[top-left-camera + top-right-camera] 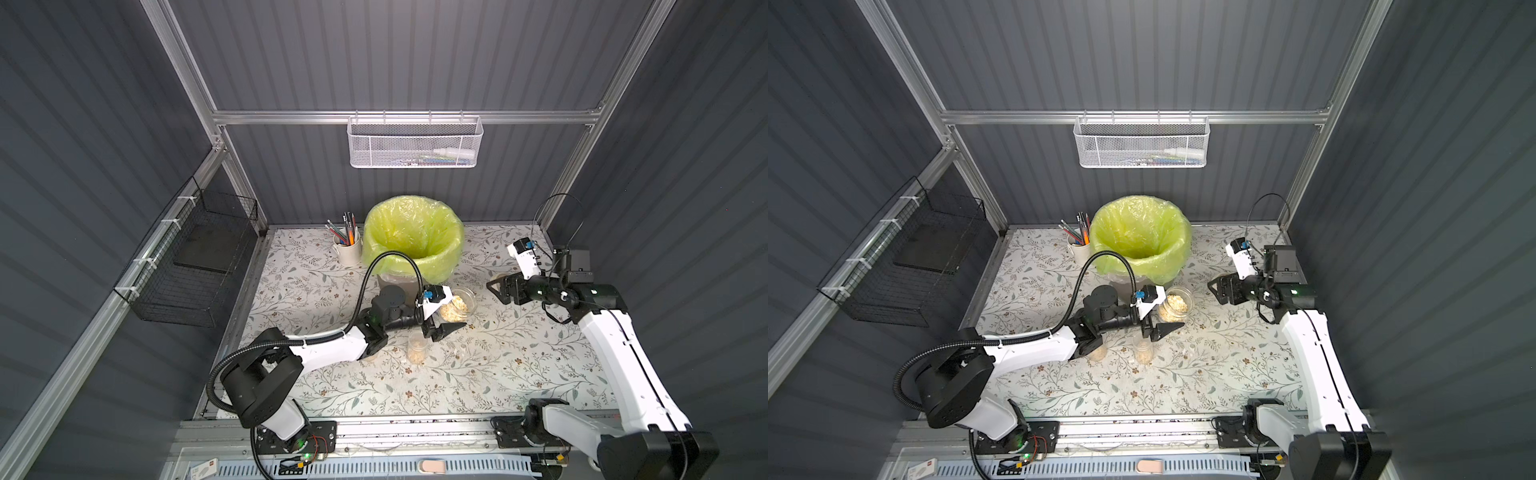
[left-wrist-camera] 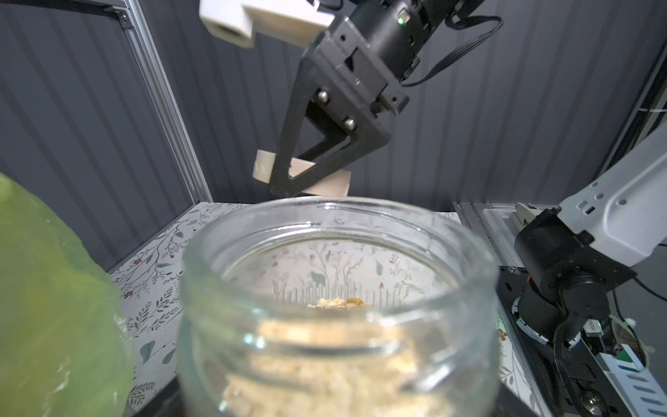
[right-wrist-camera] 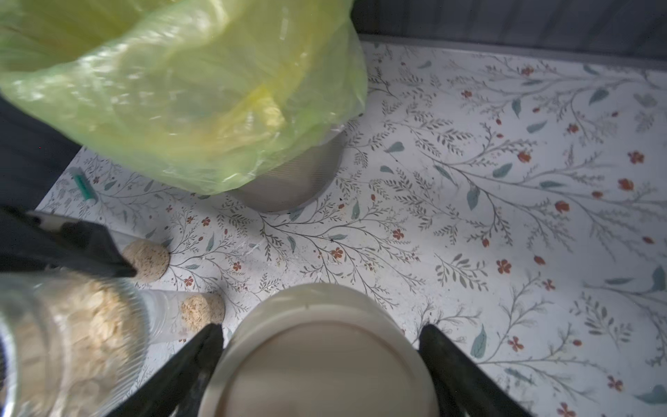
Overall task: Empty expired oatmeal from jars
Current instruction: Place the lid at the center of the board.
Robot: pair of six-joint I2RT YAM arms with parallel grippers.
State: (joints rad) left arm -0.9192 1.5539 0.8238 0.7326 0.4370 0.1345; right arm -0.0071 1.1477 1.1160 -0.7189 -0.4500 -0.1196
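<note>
Squat, wide-mouthed clear glass jar (image 2: 339,260), partly filled with flaky tan oatmeal (image 2: 325,375), is clasped in the left gripper (image 1: 449,318) beside the crinkled green-bagged bin (image 1: 415,241), while a smooth round beige lid (image 3: 319,372) is pinched by the right gripper (image 3: 321,330) above the floral-patterned table (image 1: 519,374).

The flowery table (image 1: 498,374) holds a bin (image 1: 436,268). A mug of pencils (image 1: 348,249) stands just beside the bin. Two small jars (image 1: 1144,347) with oatmeal (image 1: 1144,357) stand near the bin.
</note>
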